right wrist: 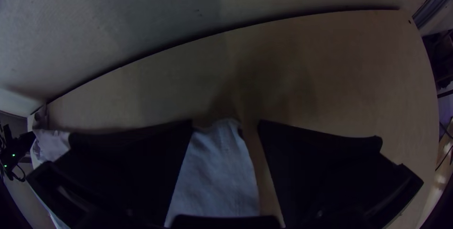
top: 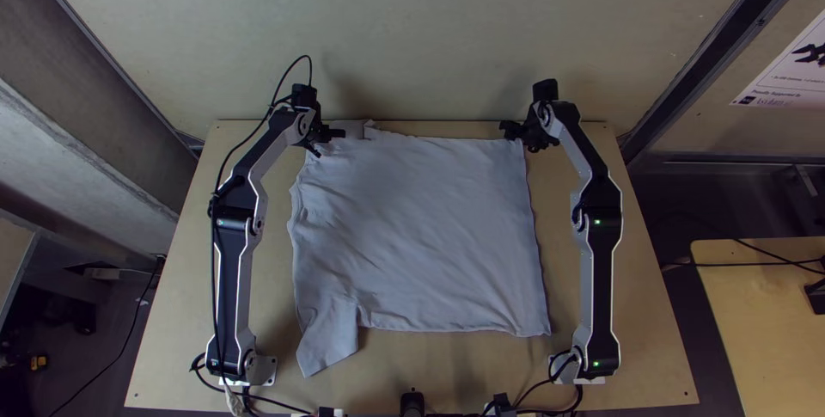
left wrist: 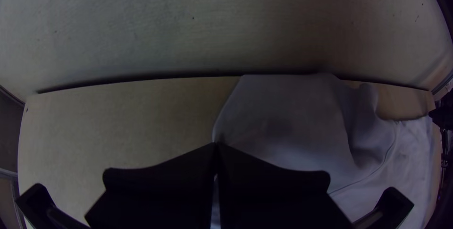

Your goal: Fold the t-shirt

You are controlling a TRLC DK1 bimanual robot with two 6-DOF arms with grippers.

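Note:
The pale grey t-shirt (top: 421, 228) lies spread flat with light wrinkles, one sleeve (top: 328, 340) pointing toward the table's near edge. At its far left corner is my left gripper (top: 326, 137). In the left wrist view, the left gripper (left wrist: 216, 146) is shut on the edge of the t-shirt (left wrist: 288, 115), where the other sleeve bends near the table's far edge. My right gripper (top: 521, 135) is over the far right corner. In the right wrist view, the right gripper (right wrist: 225, 124) stands open, with the shirt corner (right wrist: 217, 172) between its fingers.
Bare wooden table (top: 468, 370) shows around the shirt, including a strip along the near edge. A wall (top: 421, 39) rises just behind the far edge. A black cable (top: 225, 168) runs along the left arm.

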